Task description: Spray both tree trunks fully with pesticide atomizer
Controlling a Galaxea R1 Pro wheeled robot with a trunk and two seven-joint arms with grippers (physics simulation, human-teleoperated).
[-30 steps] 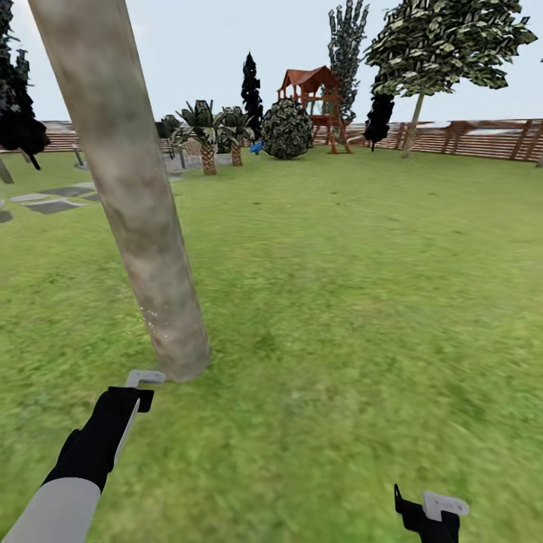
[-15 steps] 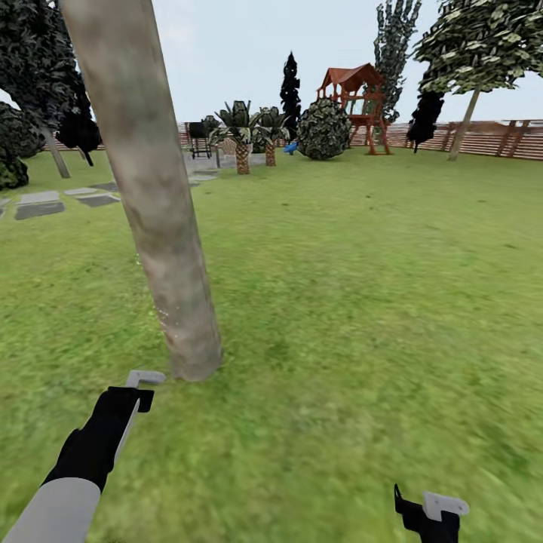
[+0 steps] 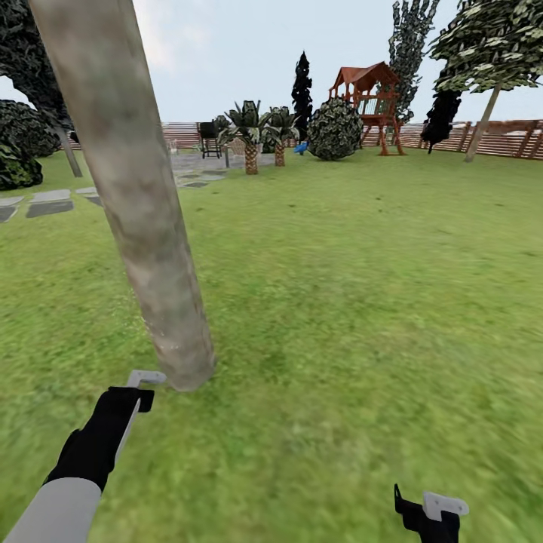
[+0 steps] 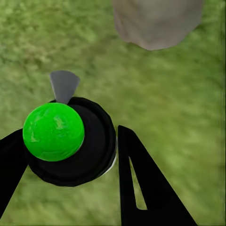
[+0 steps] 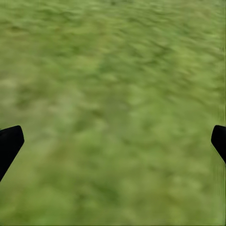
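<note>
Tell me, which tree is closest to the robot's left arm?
The thick bare grey-tan tree trunk rising just beyond the left gripper; the other trees stand far off by the fence.

Green-capped atomizer (image 4: 54,132) near mottled trunk (image 3: 132,196)

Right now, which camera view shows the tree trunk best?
The head view: the tree trunk rises from the grass up past the frame's top, leaning slightly. The left wrist view catches just its base, beyond the held atomizer. The right wrist view looks at grass.
</note>
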